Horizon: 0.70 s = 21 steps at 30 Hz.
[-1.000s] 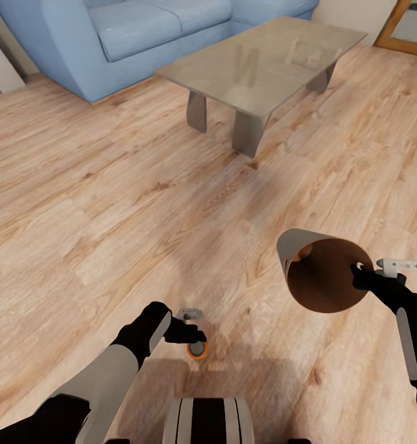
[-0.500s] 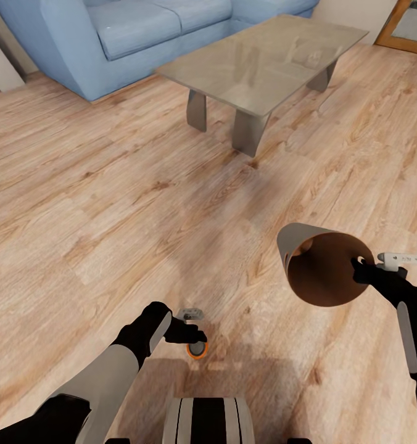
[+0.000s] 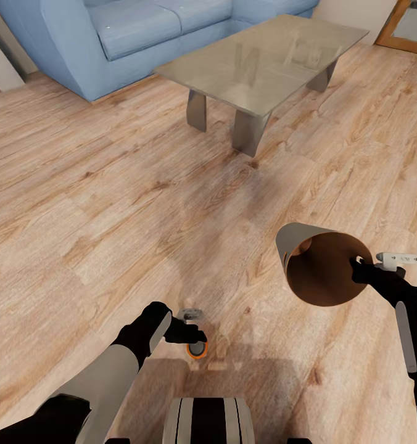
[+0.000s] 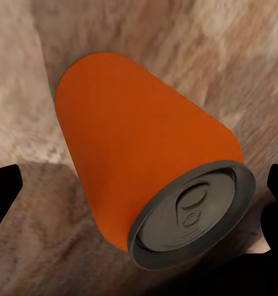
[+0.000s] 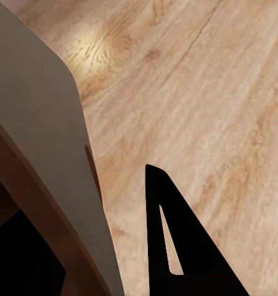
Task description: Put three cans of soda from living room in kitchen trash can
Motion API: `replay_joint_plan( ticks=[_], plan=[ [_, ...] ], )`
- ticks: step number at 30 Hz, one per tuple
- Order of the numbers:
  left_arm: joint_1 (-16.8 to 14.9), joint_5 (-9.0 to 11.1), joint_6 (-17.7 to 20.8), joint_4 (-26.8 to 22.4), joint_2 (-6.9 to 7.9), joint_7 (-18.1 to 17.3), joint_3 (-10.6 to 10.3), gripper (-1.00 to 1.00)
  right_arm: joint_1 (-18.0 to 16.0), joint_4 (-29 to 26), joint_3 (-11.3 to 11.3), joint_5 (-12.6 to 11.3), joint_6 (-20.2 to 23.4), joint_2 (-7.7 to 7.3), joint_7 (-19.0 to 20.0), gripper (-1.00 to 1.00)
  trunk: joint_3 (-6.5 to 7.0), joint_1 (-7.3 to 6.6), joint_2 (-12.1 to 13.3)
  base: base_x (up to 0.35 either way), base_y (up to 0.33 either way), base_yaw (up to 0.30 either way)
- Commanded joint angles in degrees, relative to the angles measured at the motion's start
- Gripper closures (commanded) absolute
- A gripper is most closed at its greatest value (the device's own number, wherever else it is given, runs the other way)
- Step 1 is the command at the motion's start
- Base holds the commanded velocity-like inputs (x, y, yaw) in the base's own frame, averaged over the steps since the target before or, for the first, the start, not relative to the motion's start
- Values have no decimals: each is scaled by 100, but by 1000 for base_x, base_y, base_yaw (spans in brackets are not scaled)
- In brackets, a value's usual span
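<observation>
Your left end effector [image 3: 198, 338] straddles the orange can [image 3: 197, 349] with fingers spread, while your right end effector [image 3: 357, 266] pinches the bin [image 3: 316, 271] rim.

The left gripper [image 3: 193, 338] covers most of the orange soda can [image 3: 197, 350], leaving just its grey top and a sliver of orange rim. Its fingers [image 4: 4, 191] are cut off at the left wrist picture's edges. The trash can [image 3: 316, 264] hides its own base. The blue sofa [image 3: 134, 37] is cropped at the far edge. Something orange-brown inside the bin is too unclear to name.
</observation>
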Motion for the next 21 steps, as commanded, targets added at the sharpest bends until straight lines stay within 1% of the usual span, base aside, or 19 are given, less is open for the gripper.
replay_joint_plan(
  ticks=[1, 5, 10, 13, 14, 21],
  plan=[
    [-1, 55, 27, -6, 5, 24, -26, -100, -5, -10, -8, -29, 32, 1, 39, 100, -25, 1, -3, 0, 0, 0],
    [-1, 56, 30, -6, 5, 24, -27, -100, -2, -10, 0, -29, 32, 11, 39, 100, -114, 11, -8, 0, 0, 0],
    [-1, 54, 30, -6, 5, 24, -26, -100, -1, -10, 7, -29, 32, 13, 39, 100, -114, 11, -8, 0, 0, 0],
    [-1, 56, 29, -6, 5, 24, -26, -100, -1, -10, 114, -29, 32, 13, 39, 100, -114, 11, -8, 0, 0, 0],
    [-1, 56, 27, -6, 5, 24, -26, 100, -1, -10, 143, -29, 32, 13, 39, 100, -114, 11, -8, 0, 0, 0],
    [-1, 56, 23, -6, 5, 16, -26, 100, -1, -10, 192, -29, 32, 13, 39, 100, -114, 11, -8, 0, 0, 0]
  ],
)
